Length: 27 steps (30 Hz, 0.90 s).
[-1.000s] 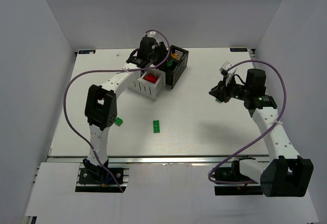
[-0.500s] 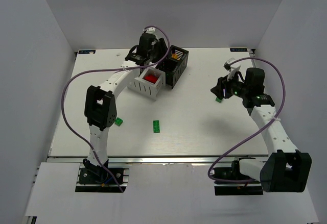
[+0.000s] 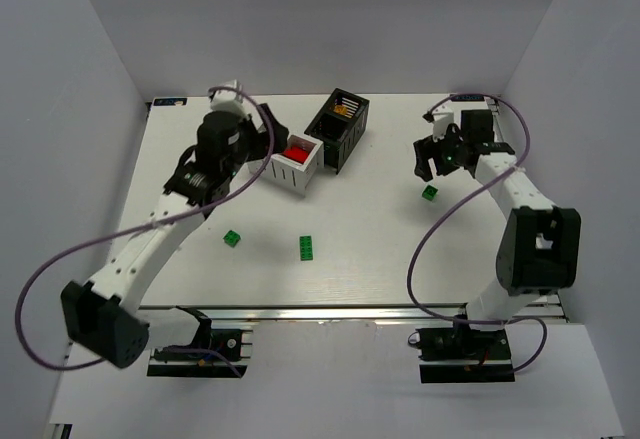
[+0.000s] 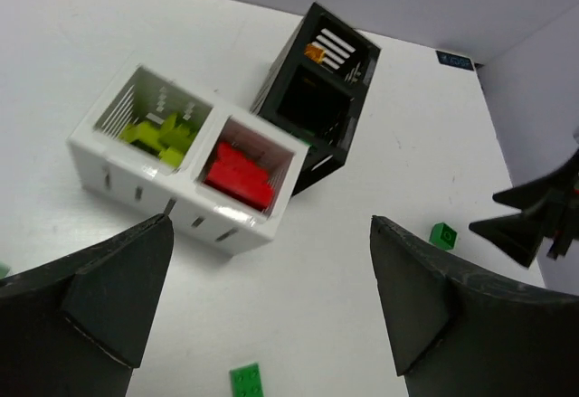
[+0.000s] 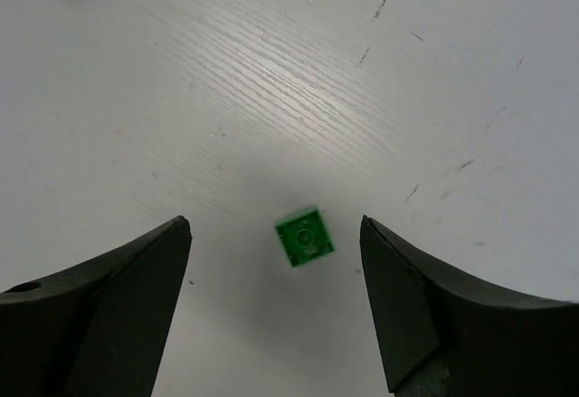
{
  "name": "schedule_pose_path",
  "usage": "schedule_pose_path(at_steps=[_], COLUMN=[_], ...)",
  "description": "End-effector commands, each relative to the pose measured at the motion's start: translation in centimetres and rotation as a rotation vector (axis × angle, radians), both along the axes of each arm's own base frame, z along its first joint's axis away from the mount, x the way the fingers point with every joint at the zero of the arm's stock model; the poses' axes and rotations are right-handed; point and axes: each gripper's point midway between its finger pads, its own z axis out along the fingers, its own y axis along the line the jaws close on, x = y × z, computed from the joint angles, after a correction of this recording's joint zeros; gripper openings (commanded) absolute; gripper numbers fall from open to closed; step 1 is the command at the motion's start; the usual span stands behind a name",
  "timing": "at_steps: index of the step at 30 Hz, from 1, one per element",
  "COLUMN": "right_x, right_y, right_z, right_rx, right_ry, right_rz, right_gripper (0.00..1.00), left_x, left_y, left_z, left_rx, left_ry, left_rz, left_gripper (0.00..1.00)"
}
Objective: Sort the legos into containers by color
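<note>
Right side of the overhead view: right gripper (image 5: 273,225) hangs over a dark green 2x2 brick (image 5: 304,237), jaws spread wide, nothing in them. The wrist view puts the brick on the desk (image 5: 380,99) between the two jaws, a touch right of centre, clear of both. It's square, so there's no long axis to line up on; its edges sit slightly skewed to the jaw line. My read: straight descent, small nudge right, close. The right arm is plainly the nearer one for this piece.

Left gripper (image 4: 270,223) is in the upper left, jaws also spread and empty, looking down at the containers. White container (image 4: 136,180): lime bricks (image 4: 161,135) in one compartment, red bricks (image 4: 237,169) in the other. Black container (image 4: 288,62) appears to touch its corner, angled. There's an orange brick (image 4: 315,51) in the far compartment; the near one is too dark to read.

Loose on the desk, lower centre-left of the overhead frame: an oblong brick (image 3: 307,247), dark green, long axis running up-down, and a small green brick (image 3: 231,238) left of it. Both look closer to the left arm.

Materials: hard glossy moulded plastic, studded tops, crisp edges. It's a small target and could skid on the smooth white woodgrain desk if a jaw clips it. Container walls are slatted, tops open.
</note>
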Motion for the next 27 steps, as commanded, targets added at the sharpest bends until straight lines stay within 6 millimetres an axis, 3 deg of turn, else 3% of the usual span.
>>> schedule_pose_path(at_steps=[1, 2, 3, 5, 6, 7, 9, 13, 21, 26, 27], right_x=[-0.7, -1.0, -0.8, -0.4, -0.8, -0.7, -0.9, -1.2, -1.2, -1.3, -1.3], right_y=[-0.5, -0.6, -0.9, -1.2, -1.4, -1.6, -1.8, -2.3, -3.1, -3.0, -3.0], right_z=[-2.0, -2.0, -3.2, -3.4, -4.7, -5.1, -6.0, -7.4, -9.5, -10.4, -10.4], right_rx=[-0.147, -0.163, -0.203, -0.234, -0.246, -0.261, -0.272, -0.298, -0.340, -0.337, -0.338], right_ry=[0.080, 0.107, 0.126, 0.134, 0.180, 0.188, 0.229, 0.265, 0.271, 0.281, 0.283], right_rz=[0.243, 0.287, 0.334, 0.382, 0.400, 0.424, 0.444, 0.449, 0.440, 0.464, 0.468], right_gripper=[0.78, 0.77, 0.76, 0.73, 0.72, 0.71, 0.69, 0.70, 0.68, 0.54, 0.47], left_x=[-2.4, -3.6, -4.5, -5.8, -6.6, -7.3, -8.4, -10.5, -12.8, -13.2, -13.2], left_y=[2.7, 3.3, 3.8, 4.6, 5.1, 5.4, 6.2, 7.3, 8.7, 9.2, 9.3], left_z=[-3.5, -3.5, -5.3, -6.5, -6.4, -7.8, -7.9, -10.5, -12.6, -13.0, -13.1], left_rx=[0.018, 0.010, 0.019, 0.008, -0.008, -0.014, -0.036, -0.052, -0.061, -0.050, -0.051], left_ry=[0.078, 0.084, 0.124, 0.156, 0.148, 0.177, 0.173, 0.228, 0.270, 0.284, 0.287], left_rz=[0.081, 0.088, 0.098, 0.124, 0.136, 0.150, 0.173, 0.215, 0.257, 0.277, 0.284], left_gripper=[0.98, 0.98, 0.98, 0.98, 0.98, 0.98, 0.98, 0.98, 0.98, 0.98, 0.98])
